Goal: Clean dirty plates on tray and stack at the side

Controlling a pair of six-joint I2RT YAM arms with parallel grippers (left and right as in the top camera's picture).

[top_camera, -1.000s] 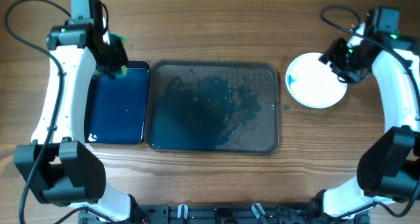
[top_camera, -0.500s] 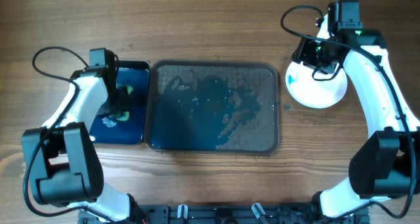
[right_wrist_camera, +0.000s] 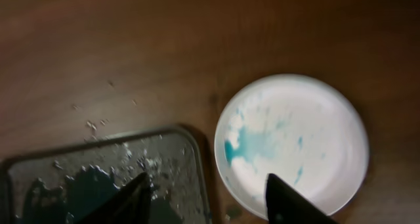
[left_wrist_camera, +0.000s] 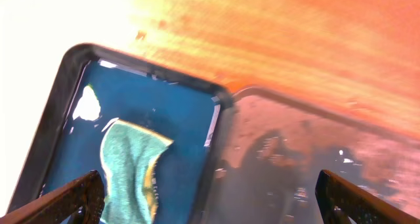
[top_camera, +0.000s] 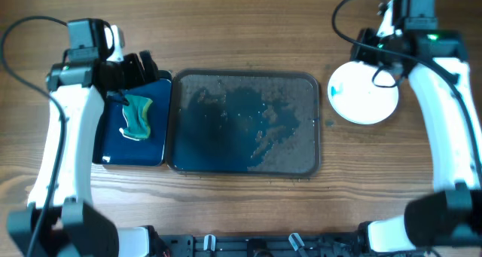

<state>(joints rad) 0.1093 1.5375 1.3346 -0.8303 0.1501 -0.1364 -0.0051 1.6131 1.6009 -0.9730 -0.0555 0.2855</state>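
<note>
**Both arms draw back: sponge set down, plate parked beside the tray**

Left arm has come up and away. Half a second ago its left gripper (left_wrist_camera: 210,199) was down in the smaller dark blue tray (top_camera: 120,148) over the green sponge (top_camera: 138,115); now it hangs at that tray's upper edge, towards the upper left of the overhead picture. The sponge lies loose in the tray, touched by nothing. In the left wrist view the jaws stand wide apart with nothing between them.

At the upper right, the right gripper (right_wrist_camera: 207,199) has also drifted back from the small round white plate (top_camera: 365,95). Its jaws are spread too, and empty. The plate itself has not shifted. It rests on the wooden tabletop (top_camera: 248,31), just beside the right-hand end of the large dark blue-black rectangular tray (top_camera: 226,148) and not on it.

That big tray now carries no plates, only wet streaks and flecks. From above I see a single round outline, so I cannot tell whether more plates sit beneath the top one.

To me this reads as the wind-down: tool returned, dishes moved to the side. One doubt remains, because the right wrist view shows a blue-teal smear (right_wrist_camera: 246,145) across the plate's middle. That top plate looks less than clean and may want another wipe.
</note>
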